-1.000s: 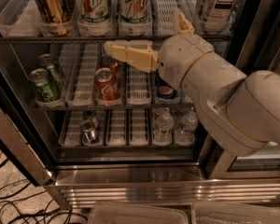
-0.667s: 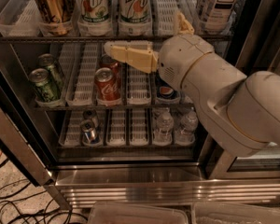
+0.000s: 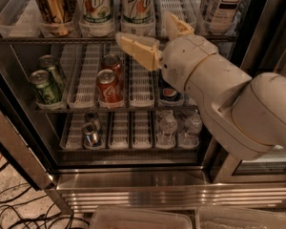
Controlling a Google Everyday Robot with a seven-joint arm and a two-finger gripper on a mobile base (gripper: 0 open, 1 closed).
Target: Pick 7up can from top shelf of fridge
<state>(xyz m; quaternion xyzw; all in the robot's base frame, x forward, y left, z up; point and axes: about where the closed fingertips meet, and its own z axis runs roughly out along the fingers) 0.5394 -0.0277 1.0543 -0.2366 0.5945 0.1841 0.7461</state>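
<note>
Two 7up cans (image 3: 96,5) (image 3: 136,4) stand side by side in white lane trays on the top shelf (image 3: 19,38) of the fridge (image 3: 148,187). They are slim and silvery-white with green lettering; their tops are cut off by the frame. My gripper (image 3: 150,32) is in front of the shelf's edge, just below and to the right of the right 7up can. It is open and empty. One tan finger (image 3: 136,50) points left under that can and the other finger (image 3: 175,25) points up beside an empty lane.
A bronze-gold can (image 3: 52,4) stands left of the 7up cans and a tea can (image 3: 224,1) at the far right. The middle rack holds green cans (image 3: 44,86), red cola cans (image 3: 108,86) and a Pepsi can (image 3: 170,94). Water bottles (image 3: 168,128) stand on the lowest rack. Cables (image 3: 19,209) lie on the floor.
My gripper has closed partway. The cans have not moved.
</note>
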